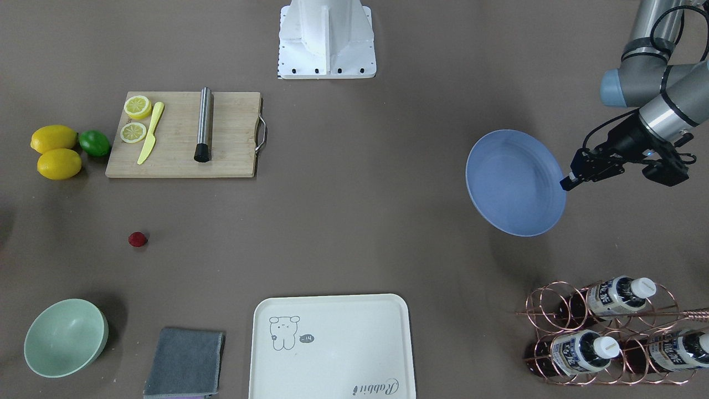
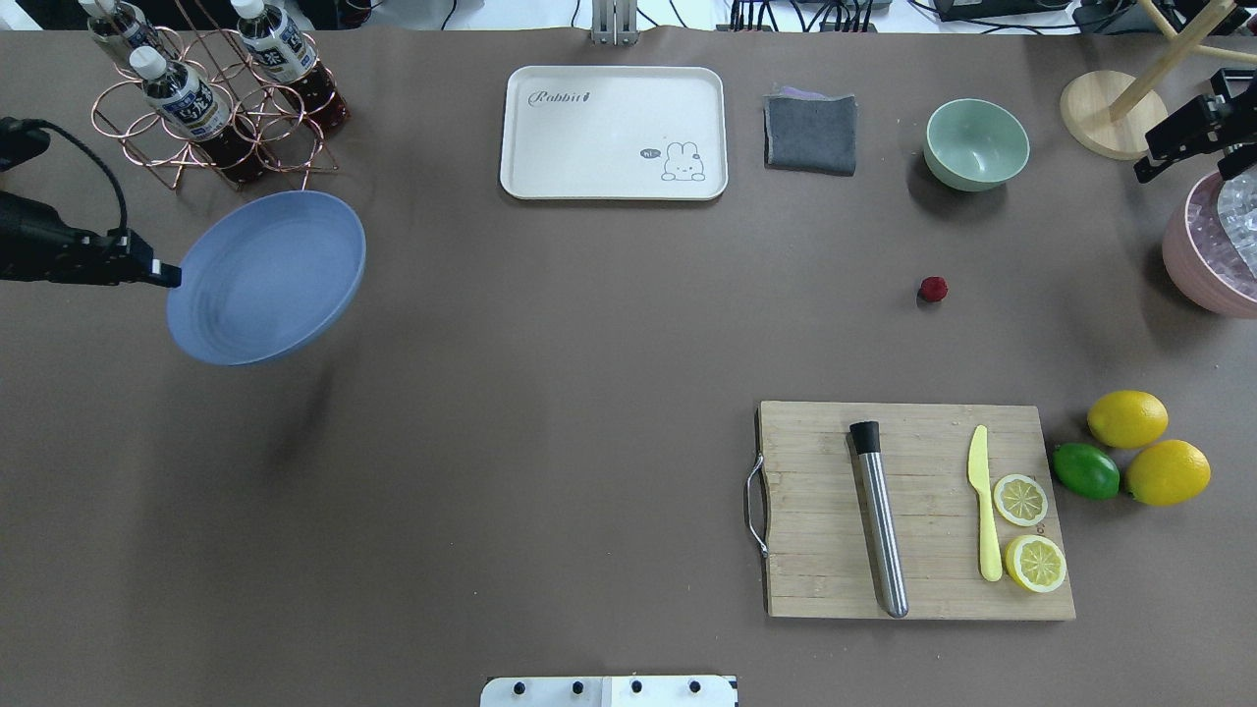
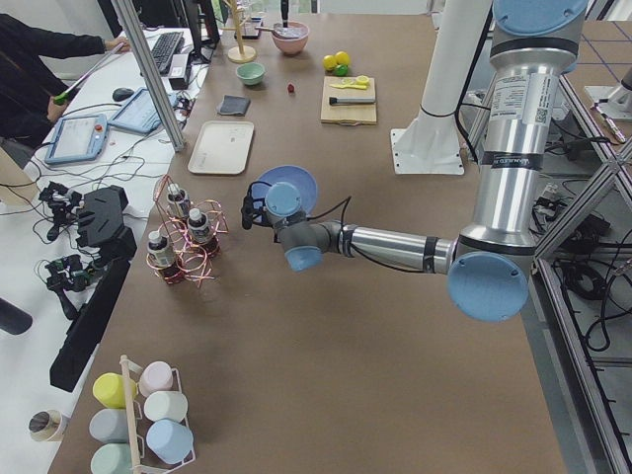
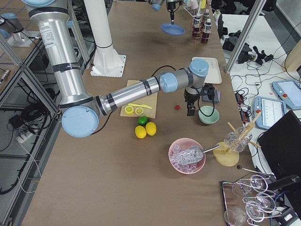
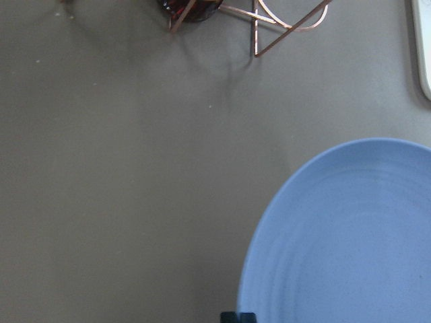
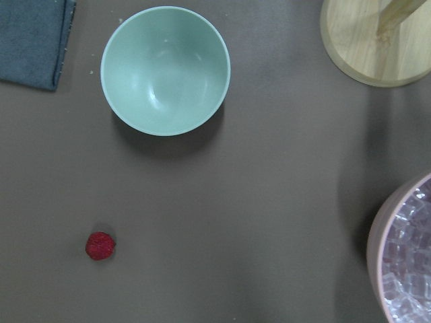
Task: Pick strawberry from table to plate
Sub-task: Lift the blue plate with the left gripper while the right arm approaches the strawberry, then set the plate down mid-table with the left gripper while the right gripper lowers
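Blue-grey plate (image 1: 512,183) rim-pinched in left gripper (image 1: 569,182), tilted midair: slip risk. Strawberry (image 1: 137,239) far off, lower left of front view. Right gripper (image 4: 190,111) opening: fully open.

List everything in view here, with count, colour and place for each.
table: 1, brown-grey, under everything
strawberry: 1, dark red, alone, robot's right half
plate: 1, blue-grey, lifted, robot's left side
cutting board: 1, wooden, near right
steel rod: 1, silver, on board
knife: 1, yellow, on board
lemon halves: 2, yellow, on board beside knife
lemons: 2, yellow, right of board
lime: 1, green, between board and lemons
bowl: 1, mint green, far right
tray: 1, cream, far middle
cloth: 1, grey, between bowl and tray
bottle rack: 1, copper, three bottles, far left
ice bowl: 1, pink, right edge
wooden stand: 1, tan, far right corner
left gripper: 1, black, shut on plate rim
right gripper: 1, black, above strawberry area; open
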Controlling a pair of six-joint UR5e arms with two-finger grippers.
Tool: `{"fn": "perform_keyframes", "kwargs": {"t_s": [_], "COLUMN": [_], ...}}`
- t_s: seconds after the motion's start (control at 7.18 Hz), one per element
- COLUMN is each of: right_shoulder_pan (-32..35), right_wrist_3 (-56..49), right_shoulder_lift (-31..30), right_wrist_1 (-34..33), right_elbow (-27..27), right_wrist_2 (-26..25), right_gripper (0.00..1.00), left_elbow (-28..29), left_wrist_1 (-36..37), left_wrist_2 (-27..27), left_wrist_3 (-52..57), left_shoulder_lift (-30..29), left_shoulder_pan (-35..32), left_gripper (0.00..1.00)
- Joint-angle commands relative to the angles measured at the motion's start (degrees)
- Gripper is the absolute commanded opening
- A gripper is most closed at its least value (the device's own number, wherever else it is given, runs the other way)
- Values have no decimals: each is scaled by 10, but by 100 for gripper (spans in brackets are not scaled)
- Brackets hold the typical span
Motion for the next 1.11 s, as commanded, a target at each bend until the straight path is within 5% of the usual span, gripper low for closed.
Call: {"fn": "perform_keyframes", "kwargs": {"t_s": [0.0, 0.42, 0.7, 0.97], "right_shoulder_pan": [-47, -96, -121, -167], "right_wrist_3": [93, 153, 197, 260], "right_shoulder_lift": [3, -3, -5, -1], "right_wrist_1": [76, 143, 194, 222], "right_elbow": [-4, -18, -41, -46], "right_wrist_2": [-19, -47, -63, -94], "right_gripper": [100, 100, 100, 100], "left_elbow": [-86, -151, -187, -186], "left_wrist_1": [124, 165, 280, 310], "left_wrist_2": [74, 228, 343, 408], "left_wrist_3": [-40, -158, -199, -225], "left_shoulder_lift": [-38, -68, -125, -154], "left_shoulder_pan": [60, 201, 294, 354], "left_gripper": [0, 0, 0, 0]}}
